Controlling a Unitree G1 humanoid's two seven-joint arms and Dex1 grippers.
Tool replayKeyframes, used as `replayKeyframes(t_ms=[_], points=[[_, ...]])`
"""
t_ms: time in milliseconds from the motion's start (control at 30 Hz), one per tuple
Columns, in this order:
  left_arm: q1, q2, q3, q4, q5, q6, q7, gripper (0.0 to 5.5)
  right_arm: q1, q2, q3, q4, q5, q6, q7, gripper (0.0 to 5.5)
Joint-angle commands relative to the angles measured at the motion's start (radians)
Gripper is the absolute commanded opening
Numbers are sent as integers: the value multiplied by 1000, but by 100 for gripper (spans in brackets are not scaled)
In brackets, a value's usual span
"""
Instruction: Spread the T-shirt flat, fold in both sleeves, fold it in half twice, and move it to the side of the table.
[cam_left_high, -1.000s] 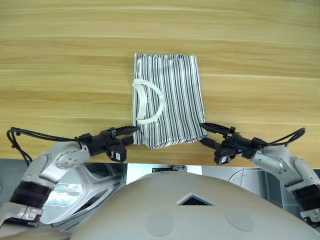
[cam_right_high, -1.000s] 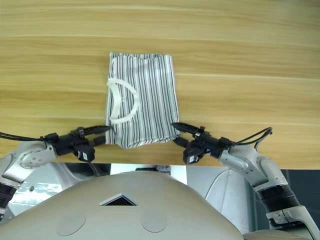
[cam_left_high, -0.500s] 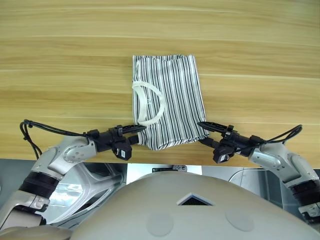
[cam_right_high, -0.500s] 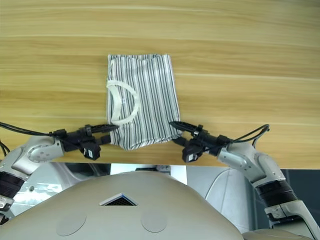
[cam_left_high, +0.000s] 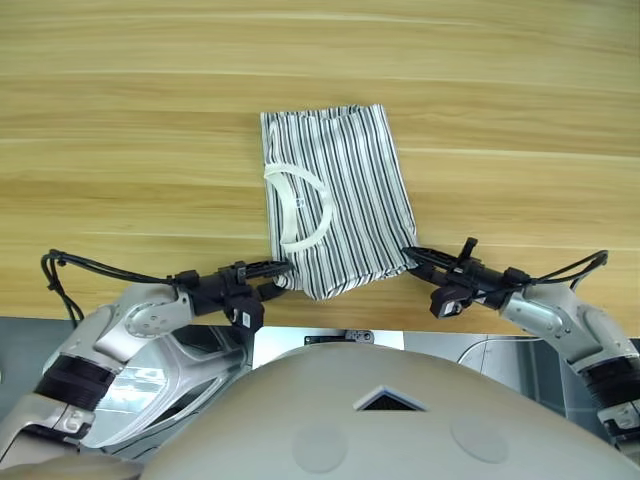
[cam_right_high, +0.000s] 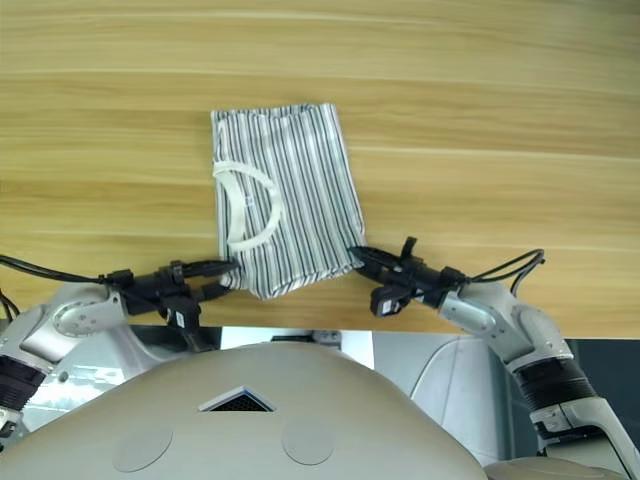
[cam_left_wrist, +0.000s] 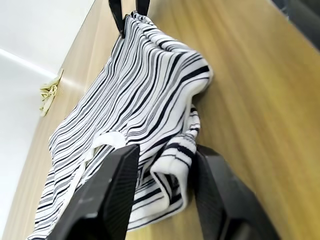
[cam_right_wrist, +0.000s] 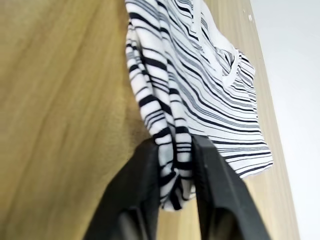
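Up close at the wrists, the left gripper (cam_left_wrist: 166, 154) and right gripper (cam_right_wrist: 174, 143) each pinch a near corner of the striped T-shirt (cam_left_high: 340, 195), a folded rectangle with its collar showing, lying at the table's (cam_left_high: 120, 120) near edge.

The left arm (cam_left_high: 135, 318) and right arm (cam_left_high: 548, 310) stretch low along the near edge of the worktop (cam_left_high: 120, 150), elbows out and forearms angled inward. The left end effector (cam_left_high: 283, 268) grips the near left corner of the shirt (cam_left_high: 335, 190), with bunched hem between its fingers (cam_left_wrist: 112, 192). The right end effector (cam_left_high: 411, 256) is clamped on the near right corner, fingers (cam_right_wrist: 145, 185) tight against the cloth.
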Motion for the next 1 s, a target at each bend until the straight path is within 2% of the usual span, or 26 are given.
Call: replayKeyframes(t_ms=[33, 133, 433, 633, 867, 1000], points=[[-33, -28, -35, 75, 44, 33, -27, 186, 22, 1, 11, 15, -23, 34, 22, 38], [-72, -61, -49, 109, 57, 38, -21, 186, 21, 11, 20, 22, -29, 31, 16, 11], [-118, -75, -124, 135, 56, 21, -70, 186, 9, 24, 21, 14, -25, 30, 12, 11], [-109, -45, -141, 143, 34, 11, -101, 104, 1, 37, 21, 13, -26, 33, 12, 11], [-71, -20, -81, 141, -20, 23, -60, 16, -18, 46, 3, 20, -10, 29, -7, 11], [-81, -34, -55, 164, -55, 22, -47, 5, -23, 36, -19, -12, 82, 17, 10, 10]])
